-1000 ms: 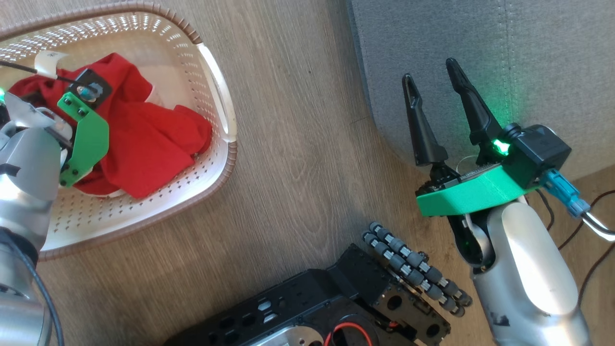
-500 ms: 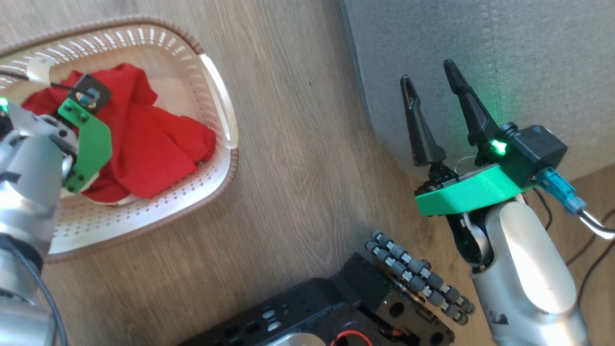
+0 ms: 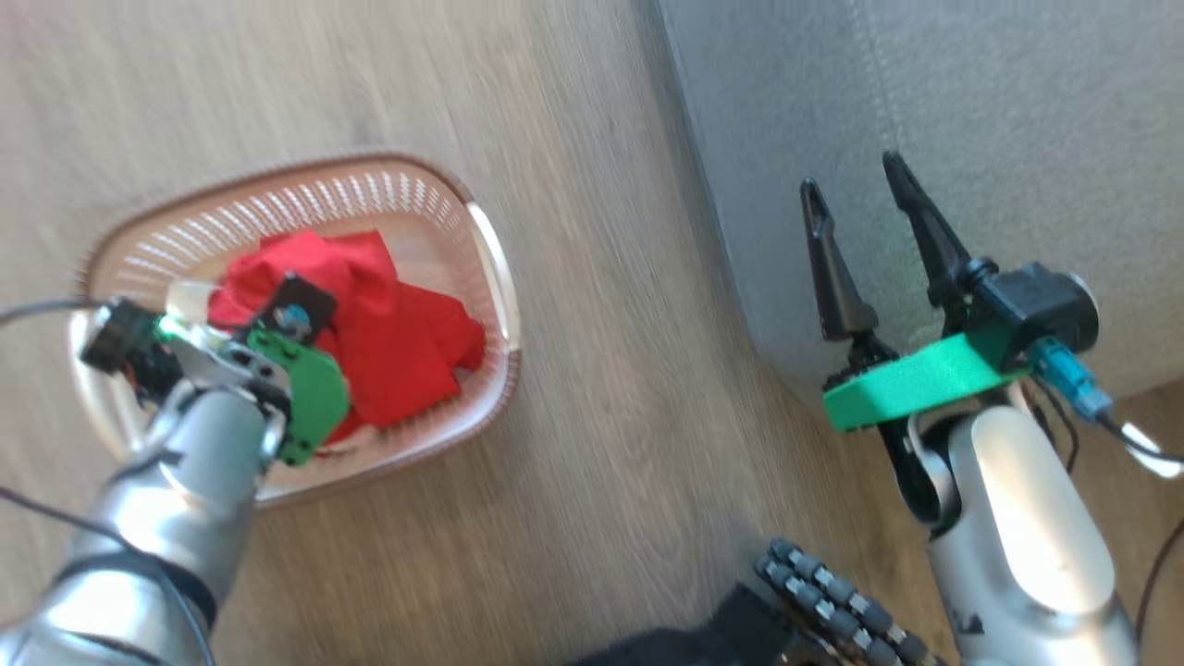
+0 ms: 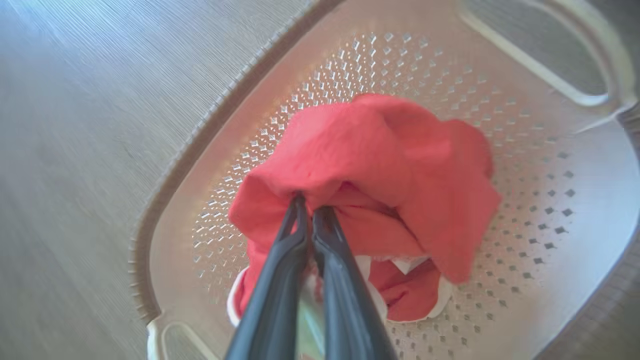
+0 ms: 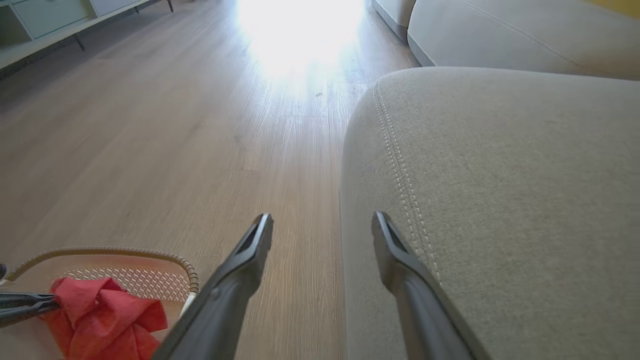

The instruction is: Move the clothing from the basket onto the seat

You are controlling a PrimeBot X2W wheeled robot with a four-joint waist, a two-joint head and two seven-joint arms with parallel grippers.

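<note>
The cream basket (image 3: 370, 185) stands on the wood floor at the left, with the red clothing (image 3: 398, 342) bunched inside. My left wrist (image 3: 310, 398) hangs over it and hides the fingers from the head. In the left wrist view my left gripper (image 4: 310, 200) is shut on a fold of the clothing (image 4: 380, 165), which is gathered into a lump above the basket floor (image 4: 550, 200). White trim shows beneath. My right gripper (image 3: 853, 171) is open and holds nothing, over the edge of the grey seat (image 3: 971, 92). The right wrist view shows that gripper (image 5: 321, 217) beside the seat (image 5: 500, 175).
Bare wood floor (image 3: 601, 370) lies between basket and seat. My dark base with its rollers (image 3: 832, 601) sits at the bottom. Cables (image 3: 1147, 444) trail at the right. A second sofa piece (image 5: 525, 35) and a low cabinet (image 5: 50, 20) stand farther off.
The head camera has shifted, so the basket now appears smaller and nearer the middle. My left gripper has shut on the red clothing. The right gripper keeps its open pose by the seat.
</note>
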